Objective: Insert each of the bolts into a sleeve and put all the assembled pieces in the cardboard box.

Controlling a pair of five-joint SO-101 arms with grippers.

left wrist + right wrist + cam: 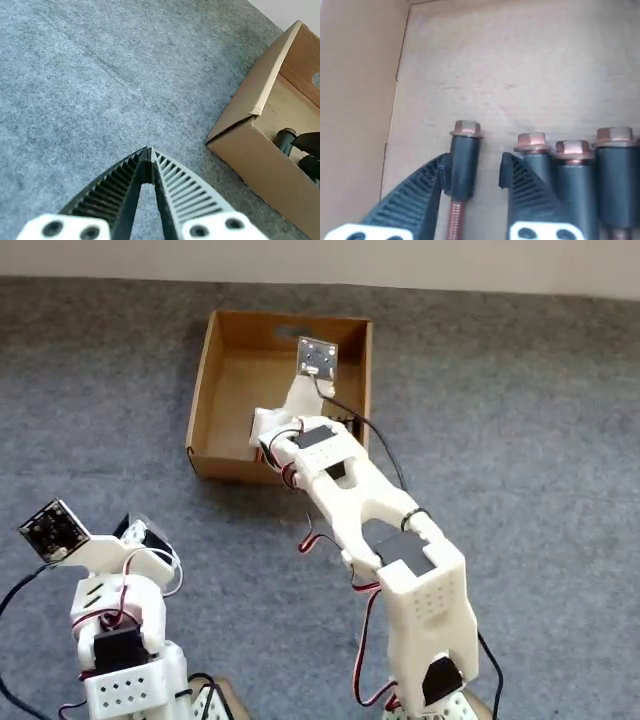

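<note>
My right gripper is down inside the cardboard box and stands open around one assembled piece, a copper bolt in a dark sleeve lying on the box floor. One finger touches the sleeve; the other stands a little clear of it. Three more bolt-and-sleeve pieces lie side by side next to it. My left gripper is shut on nothing, hovering over the grey carpet a short way from the box's near corner. A dark sleeve shows inside the box.
Grey carpet covers the table all around the box. The right arm stretches over the box's front wall. The left arm sits at the lower left, apart from the box. A box side wall rises close to the right gripper.
</note>
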